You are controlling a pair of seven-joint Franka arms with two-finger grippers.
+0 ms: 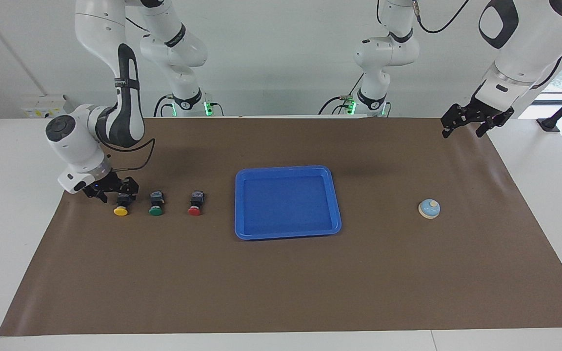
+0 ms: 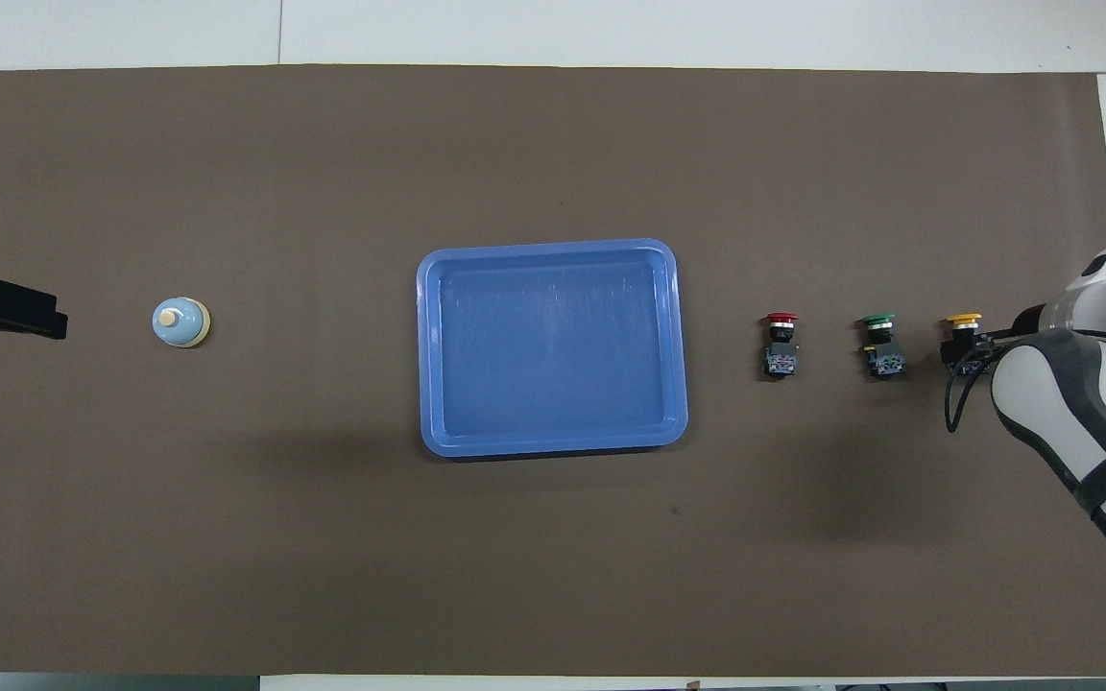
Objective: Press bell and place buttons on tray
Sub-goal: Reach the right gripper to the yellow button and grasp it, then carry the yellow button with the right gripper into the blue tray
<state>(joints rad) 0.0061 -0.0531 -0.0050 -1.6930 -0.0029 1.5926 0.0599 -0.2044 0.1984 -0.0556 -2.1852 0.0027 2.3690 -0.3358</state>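
Note:
Three buttons lie in a row toward the right arm's end of the table: yellow (image 1: 121, 210) (image 2: 962, 319), green (image 1: 155, 210) (image 2: 877, 320) and red (image 1: 194, 210) (image 2: 781, 318). My right gripper (image 1: 116, 193) is low at the black body of the yellow button, its fingers apart on either side of it. The blue tray (image 1: 286, 169) (image 2: 553, 246) sits mid-table with nothing in it. The light-blue bell (image 1: 429, 208) (image 2: 180, 321) stands toward the left arm's end. My left gripper (image 1: 471, 122) (image 2: 35, 321) hangs open in the air over that end of the mat and waits.
A brown mat (image 1: 281, 282) covers most of the white table. The right arm's forearm (image 2: 1081, 413) reaches in over the mat's end beside the yellow button.

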